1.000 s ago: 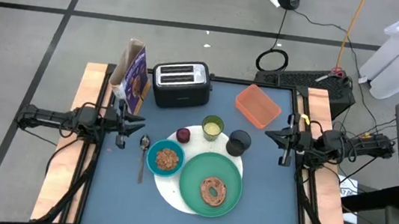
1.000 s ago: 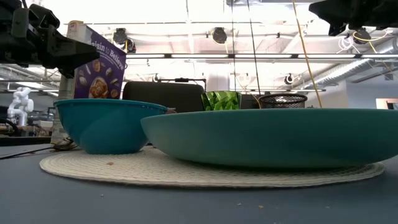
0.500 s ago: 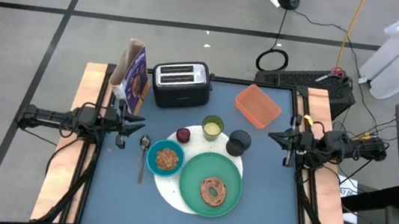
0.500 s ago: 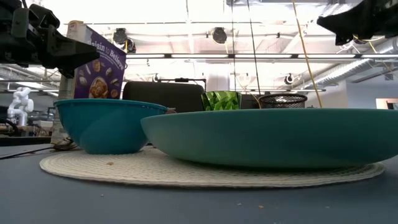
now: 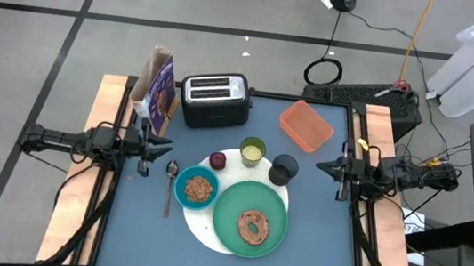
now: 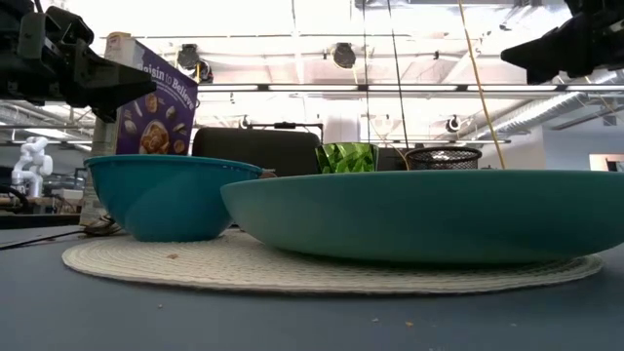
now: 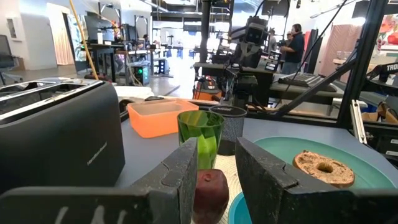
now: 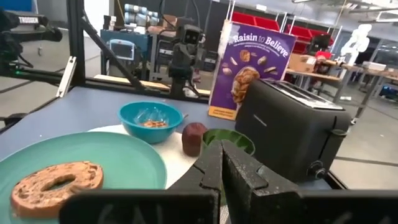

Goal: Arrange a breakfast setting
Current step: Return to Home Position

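One toaster near lime cup

The white round disc lies flat mid-counter, carrying the large green plate with the brown bagel flat at its centre and, just left of it, the blue bowl of brownish cereal. Along the disc's far edge sit the dark-red fruit, the upright lime cup and the small black cup. The metal spoon lies off the disc, just left of the bowl.

Table front corners apparently bare, toaster, cereal box, tray behind
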`<state>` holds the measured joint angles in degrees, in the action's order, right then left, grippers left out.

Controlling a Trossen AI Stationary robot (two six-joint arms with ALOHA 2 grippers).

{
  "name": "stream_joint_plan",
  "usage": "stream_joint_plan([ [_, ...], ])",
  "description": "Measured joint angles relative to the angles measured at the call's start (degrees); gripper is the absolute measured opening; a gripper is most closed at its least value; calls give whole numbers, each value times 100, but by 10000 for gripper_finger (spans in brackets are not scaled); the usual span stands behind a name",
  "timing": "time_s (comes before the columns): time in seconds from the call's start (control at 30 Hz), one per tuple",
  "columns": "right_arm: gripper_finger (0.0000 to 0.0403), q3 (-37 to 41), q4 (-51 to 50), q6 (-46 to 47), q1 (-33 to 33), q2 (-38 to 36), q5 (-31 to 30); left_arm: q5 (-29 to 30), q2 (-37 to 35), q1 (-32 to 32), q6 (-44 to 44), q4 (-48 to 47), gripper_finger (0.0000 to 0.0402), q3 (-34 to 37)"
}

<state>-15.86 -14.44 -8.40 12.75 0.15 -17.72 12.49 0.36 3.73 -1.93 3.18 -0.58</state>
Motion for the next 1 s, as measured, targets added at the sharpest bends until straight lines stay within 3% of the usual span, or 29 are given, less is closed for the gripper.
stream_joint_plan([
  [0.27,0,25,-1,25,0,-1,4,0,0,2,0,0,115,0],
  [0.8,0,1470,2824,-616,-4,6,1095,2,0,1,2,1,115,-2],
  [1.0,0,1473,2749,-1215,-249,43,1171,4,0,0,2,0,115,-2],
])
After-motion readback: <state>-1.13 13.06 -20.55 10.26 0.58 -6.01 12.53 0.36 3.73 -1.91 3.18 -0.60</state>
